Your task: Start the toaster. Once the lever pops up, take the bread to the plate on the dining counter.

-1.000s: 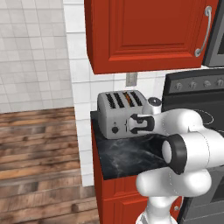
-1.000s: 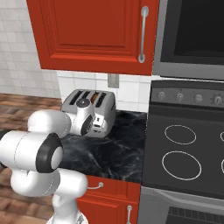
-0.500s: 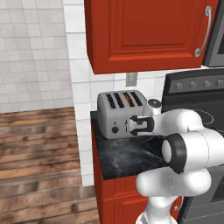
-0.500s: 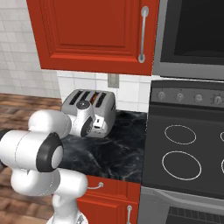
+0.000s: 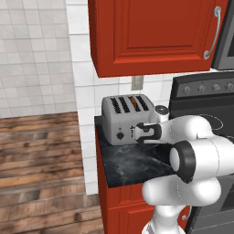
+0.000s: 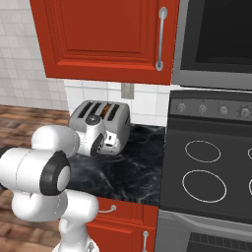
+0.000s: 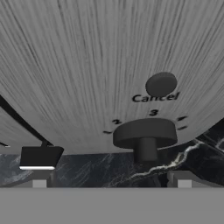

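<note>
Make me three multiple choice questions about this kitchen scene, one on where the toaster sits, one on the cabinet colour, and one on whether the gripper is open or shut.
1. Where does the toaster stand?
A. on the stove
B. on the black counter, left of the stove
C. on the wooden floor

2. What colour is the wall cabinet above it?
A. white
B. blue
C. red

3. How is the gripper set?
A. open, holding nothing
B. shut on the bread
C. shut on a knob

Answers:
1 B: both base views show it on the dark marbled top beside the stove.
2 C: its door is red.
3 A: in the hand view the fingertips stand wide apart before the toaster's front.
</note>
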